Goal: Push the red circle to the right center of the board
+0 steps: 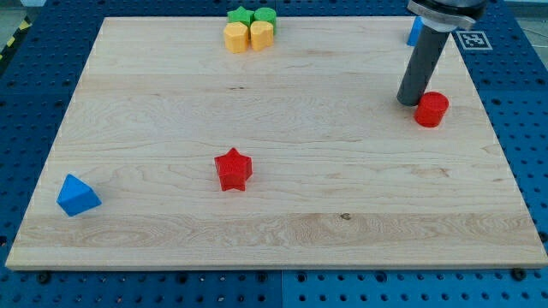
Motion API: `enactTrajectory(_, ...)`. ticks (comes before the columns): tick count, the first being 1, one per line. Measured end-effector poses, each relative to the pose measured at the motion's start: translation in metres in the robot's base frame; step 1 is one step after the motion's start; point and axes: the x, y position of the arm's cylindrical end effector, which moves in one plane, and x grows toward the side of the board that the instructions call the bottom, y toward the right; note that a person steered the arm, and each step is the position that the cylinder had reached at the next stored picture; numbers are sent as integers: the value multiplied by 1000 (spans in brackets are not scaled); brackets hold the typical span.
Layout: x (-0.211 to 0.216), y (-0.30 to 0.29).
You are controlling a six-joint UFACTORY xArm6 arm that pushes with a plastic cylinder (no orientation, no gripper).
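The red circle point(431, 109), a short red cylinder, stands on the wooden board point(274, 197) near its right edge, a little above mid height. My tip point(409, 102) rests on the board just to the left of the red circle, very close to it or touching its upper left side. The dark rod rises from the tip toward the view's top right.
A red star point(233, 168) lies left of centre. A blue triangular block point(78, 196) sits at the lower left. At the top centre a green star point(241, 15), another green block point(265, 15), a yellow hexagonal block point(235, 38) and another yellow block point(261, 35) cluster together. A blue block point(413, 34) shows partly behind the rod.
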Motion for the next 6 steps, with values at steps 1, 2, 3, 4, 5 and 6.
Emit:
enactTrajectory(1, 1, 14)
enactTrajectory(2, 5, 26)
enactTrajectory(3, 10, -11)
enactTrajectory(4, 37, -3)
enactTrajectory(5, 44, 27)
enactTrajectory(6, 44, 40)
